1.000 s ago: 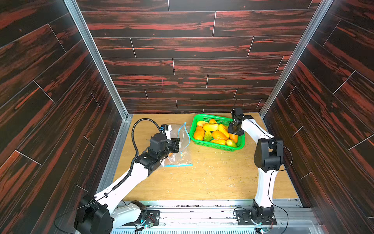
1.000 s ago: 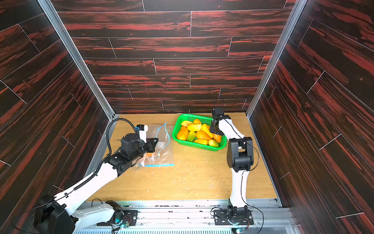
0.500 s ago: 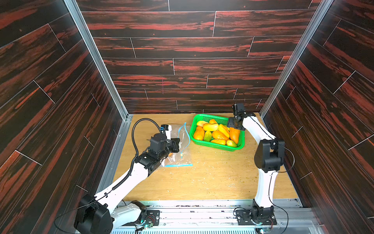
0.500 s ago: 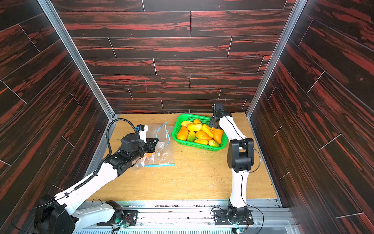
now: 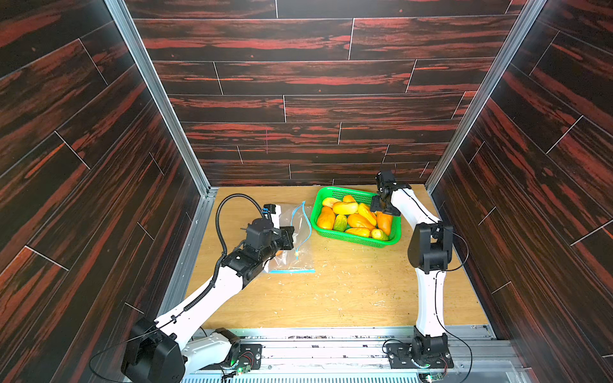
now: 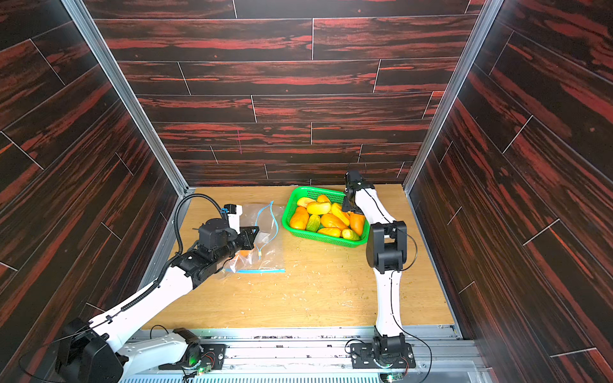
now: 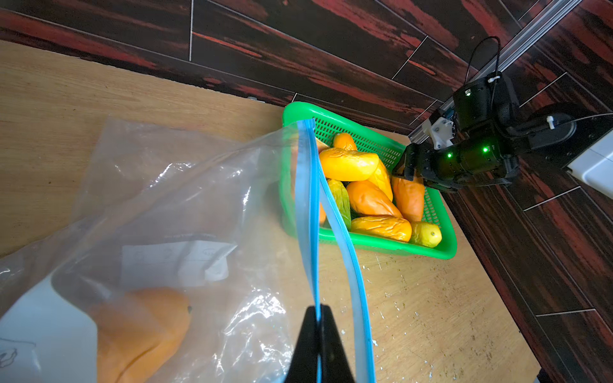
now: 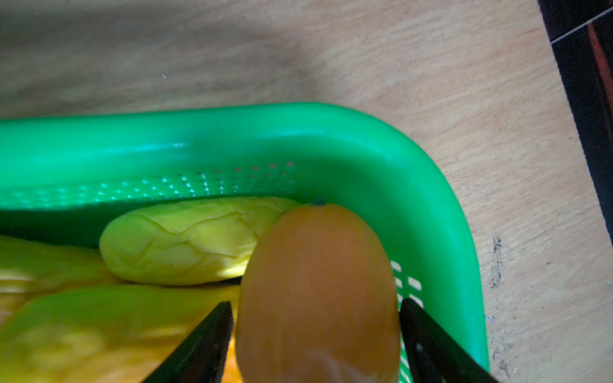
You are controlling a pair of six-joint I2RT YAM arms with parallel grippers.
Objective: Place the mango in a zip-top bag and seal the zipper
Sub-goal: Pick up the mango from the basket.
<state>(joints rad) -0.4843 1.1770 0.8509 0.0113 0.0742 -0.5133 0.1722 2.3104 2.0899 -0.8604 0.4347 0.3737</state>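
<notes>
The orange mango (image 8: 318, 291) is lying at the right end of the green basket (image 8: 365, 139). Its long axis is running straight out between the jaws of my right gripper (image 8: 315, 303), standing wide and unclenched either side. That nearer arm is reaching down over the basket; my left gripper (image 7: 318, 311) is pinching the zip-top bag (image 7: 166, 199) by its lip.

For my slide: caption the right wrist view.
Open right gripper straddles orange mango in corner of green basket.
</notes>
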